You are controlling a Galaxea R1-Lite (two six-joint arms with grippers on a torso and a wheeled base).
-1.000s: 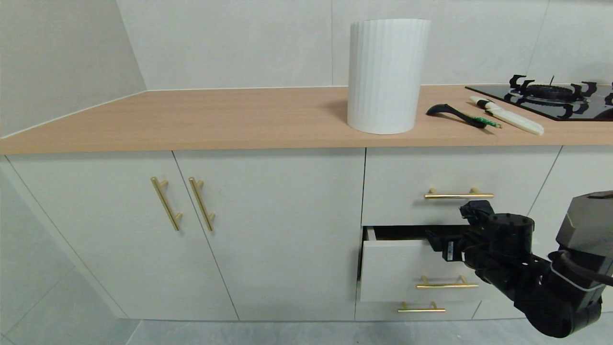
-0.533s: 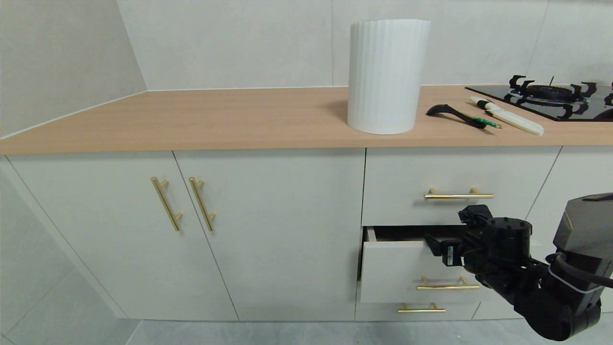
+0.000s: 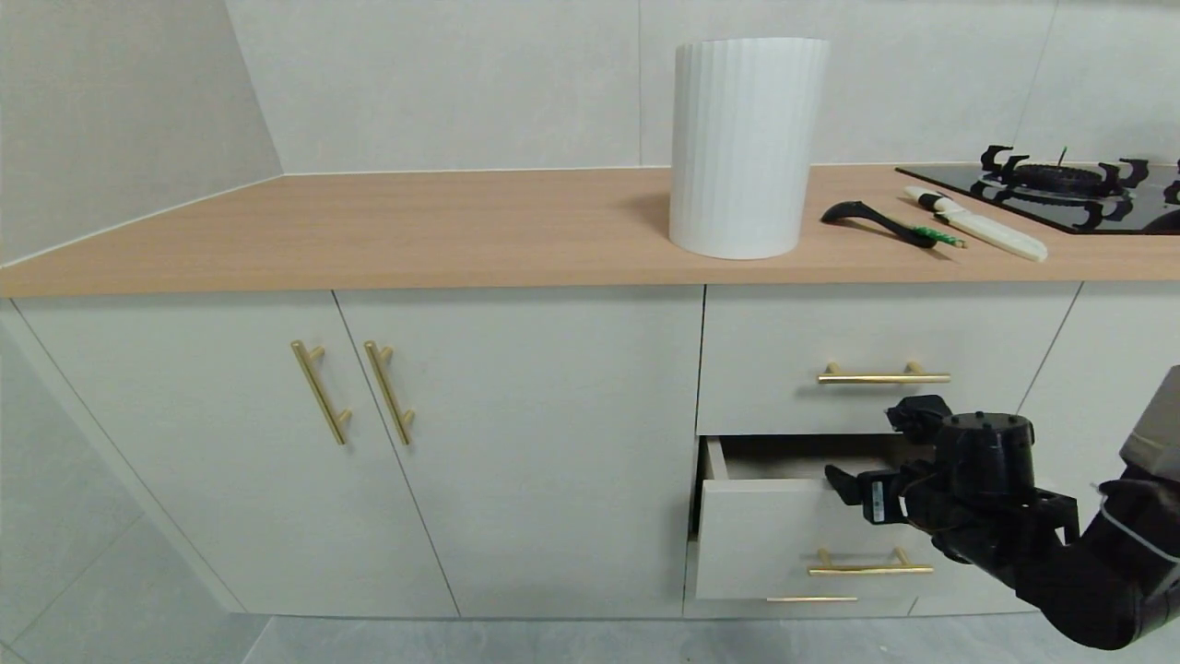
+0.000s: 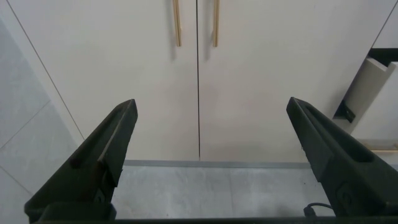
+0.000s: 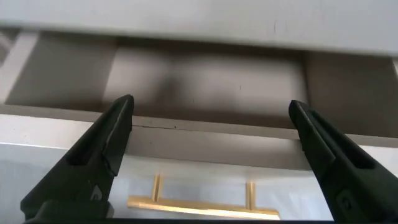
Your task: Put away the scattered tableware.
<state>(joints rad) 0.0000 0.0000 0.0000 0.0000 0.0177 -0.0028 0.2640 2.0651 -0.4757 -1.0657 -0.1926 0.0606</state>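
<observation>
Drawer point(image 3: 784, 535): we find it farther out than before.
Right gripper point(image 5: 210, 102): at drawer's front, jaws wide, empty.
Left gripper point(image 4: 211, 104): apart from drawer, wide, empty.

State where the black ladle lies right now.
In the head view, the black ladle lies on the countertop toward the robot's right, between the white ribbed container and the white knife.

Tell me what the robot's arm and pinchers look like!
The right arm is black and chunky, with round joints, a thin pale cable and a small white label. The left gripper and right gripper each have two long, dark, wedge-shaped fingers.
</observation>
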